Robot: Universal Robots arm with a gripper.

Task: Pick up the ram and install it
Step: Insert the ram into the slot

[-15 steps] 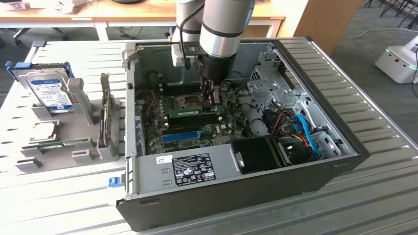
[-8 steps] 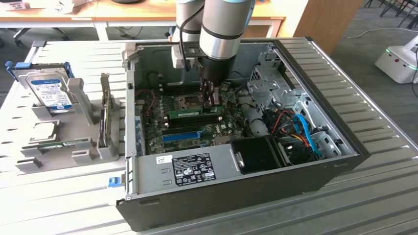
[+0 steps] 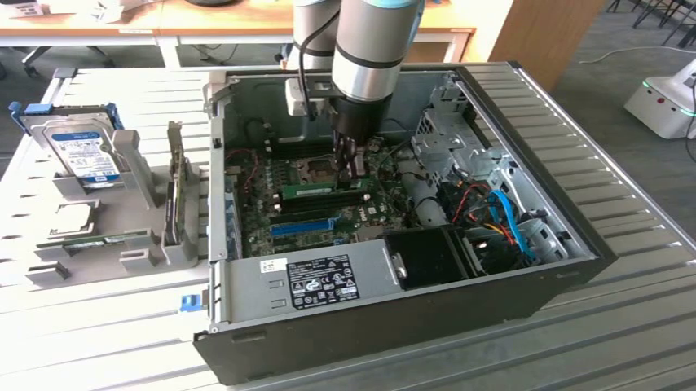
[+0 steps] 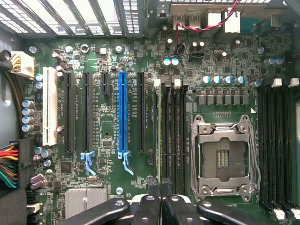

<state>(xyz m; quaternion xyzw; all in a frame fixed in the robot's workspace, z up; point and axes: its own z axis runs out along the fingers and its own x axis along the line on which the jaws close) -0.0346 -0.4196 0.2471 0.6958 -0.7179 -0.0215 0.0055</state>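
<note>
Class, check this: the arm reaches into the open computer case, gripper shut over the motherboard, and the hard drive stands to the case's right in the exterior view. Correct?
One slip: the exterior view shows the hard drive on the exterior view's left of the computer case, not the right. The rest holds: gripper shut over the motherboard.

Grey slatted table [image 3: 641, 269] — wooden desks [image 3: 87, 34] behind, grey floor [image 3: 609, 45], possibly carpet; white unit [image 3: 663, 102] on floor.
</note>
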